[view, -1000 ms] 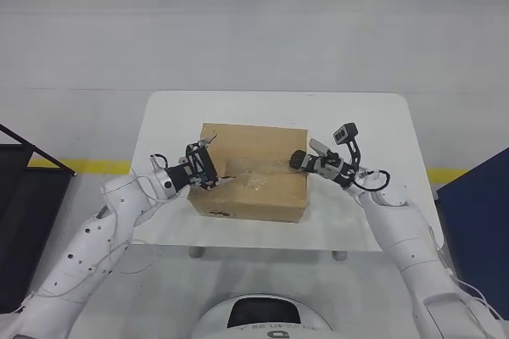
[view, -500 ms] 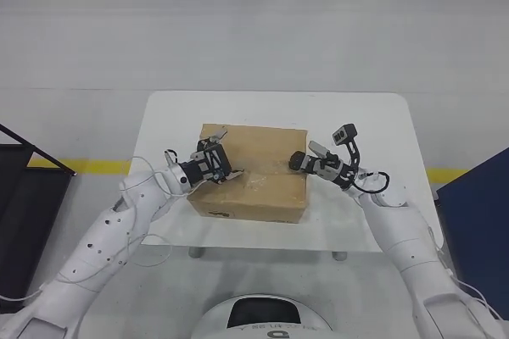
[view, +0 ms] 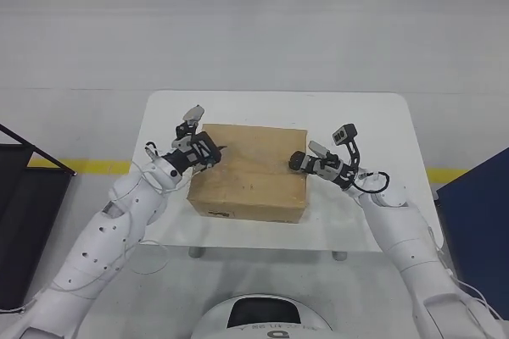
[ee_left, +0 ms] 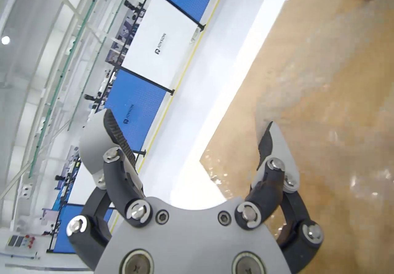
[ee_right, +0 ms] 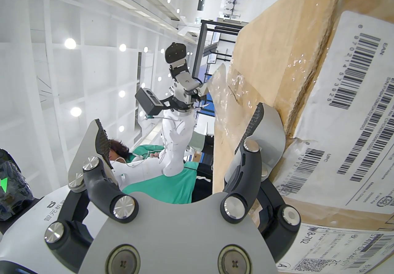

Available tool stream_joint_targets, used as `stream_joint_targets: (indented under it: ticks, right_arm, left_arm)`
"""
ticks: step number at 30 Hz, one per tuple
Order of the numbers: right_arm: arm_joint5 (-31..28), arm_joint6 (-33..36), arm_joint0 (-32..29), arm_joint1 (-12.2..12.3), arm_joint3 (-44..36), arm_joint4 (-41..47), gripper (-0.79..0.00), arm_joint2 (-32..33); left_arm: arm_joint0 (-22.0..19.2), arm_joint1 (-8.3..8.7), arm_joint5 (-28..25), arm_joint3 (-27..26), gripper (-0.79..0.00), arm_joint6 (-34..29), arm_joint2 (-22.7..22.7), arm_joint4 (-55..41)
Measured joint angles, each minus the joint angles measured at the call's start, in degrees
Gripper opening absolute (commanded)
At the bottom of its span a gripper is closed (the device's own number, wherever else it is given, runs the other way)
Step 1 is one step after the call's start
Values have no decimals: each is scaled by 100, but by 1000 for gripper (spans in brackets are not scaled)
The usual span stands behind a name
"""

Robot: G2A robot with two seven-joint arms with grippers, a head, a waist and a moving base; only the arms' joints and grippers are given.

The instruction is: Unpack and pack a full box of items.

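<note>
Box sat closed, flaps down, near the middle of the white table, long side across the robot's front. Clear glossy tape ran over its top. At the end of the box far from the right arm, a loose piece of this tape stood up off the cardboard.

Left gripper was at the box's far-left corner. From its own wrist view, left gripper was spread wide and held nothing. One finger was over the box top and the other was out past the edge, over the table. I could not tell whether either finger touched the cardboard. In the right wrist view the left gripper was just beside the raised tape; contact between them was not resolvable.

Right gripper was at the right-hand edge of the box top, about midway along that edge. Right gripper was also wide apart, with nothing between the pads. One finger lay against the box's upper edge, above a white barcode label on the side face. The other finger was clear of the box.

The two grippers were at opposite ends of the box, well apart.
</note>
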Motion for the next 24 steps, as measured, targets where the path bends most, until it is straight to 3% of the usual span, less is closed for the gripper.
stream_joint_targets:
  ticks: [9, 17, 20, 23, 24]
  right_arm:
    - [0, 0, 0, 0, 0, 0, 0, 0]
    - [0, 0, 0, 0, 0, 0, 0, 0]
    - [0, 0, 0, 0, 0, 0, 0, 0]
    - [0, 0, 0, 0, 0, 0, 0, 0]
    - [0, 0, 0, 0, 0, 0, 0, 0]
  left_arm:
    - [751, 126, 220, -388, 0, 19, -964, -40]
    - [1259, 185, 293, -25, 0, 376, -1803, -571]
    - [1311, 185, -196, 211, 0, 708, -2027, -1338]
    - [1221, 195, -1476, 566, 0, 1244, -2226, -2688]
    - [1146, 208, -2121, 759, 0, 1400, -2311, -3270]
